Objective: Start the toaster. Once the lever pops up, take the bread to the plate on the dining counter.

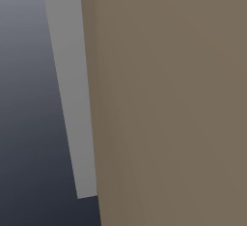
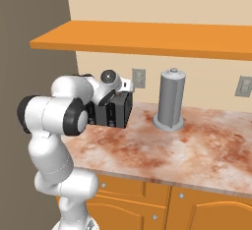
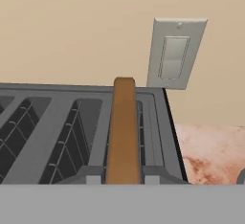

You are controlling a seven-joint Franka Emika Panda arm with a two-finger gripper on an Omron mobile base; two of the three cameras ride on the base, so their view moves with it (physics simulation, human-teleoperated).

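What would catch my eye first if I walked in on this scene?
Probably the white robot arm bent over the black toaster at the left end of the marbled counter. Close up, a brown slice of bread stands on edge in the toaster's rightmost slot. A tall grey canister stands right of the toaster.

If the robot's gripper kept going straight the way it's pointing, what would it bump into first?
Probably the bread. In the hand view the brown slice stands on edge in the toaster's rightmost slot, dead ahead of the gripper, seemingly between its fingers already. Past it come the toaster's far rim and the wall; depth is hard to judge.
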